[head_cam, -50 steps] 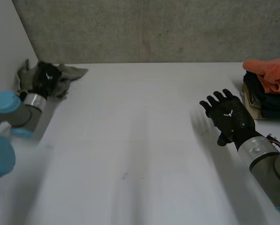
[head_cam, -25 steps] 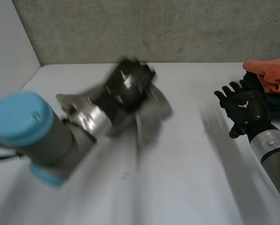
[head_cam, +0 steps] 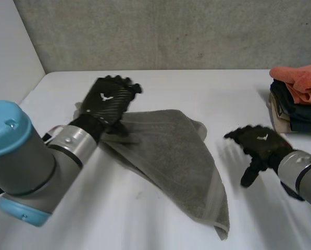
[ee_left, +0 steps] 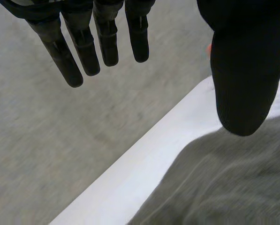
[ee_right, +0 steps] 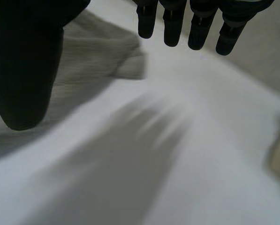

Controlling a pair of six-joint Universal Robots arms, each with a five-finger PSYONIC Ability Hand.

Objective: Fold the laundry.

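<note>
Head view: towel (head_cam: 171, 156) beneath left hand (head_cam: 109, 99)

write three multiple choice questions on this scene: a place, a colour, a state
1. Where does the grey-green terry towel lie?
A) in a basket
B) spread mid white table, a corner beneath the black left hand
C) on the floor
2. What colour tops the stack of folded clothes?
A) orange
B) blue
C) white
3. How is the black right hand?
A) shut on the towel
B) curled on nothing
C) open, holding nothing
Key: 1 B, the head view shows it there. 2 A, an orange cloth lies on dark layers. 3 C, its fingers are straight over bare table.
</note>
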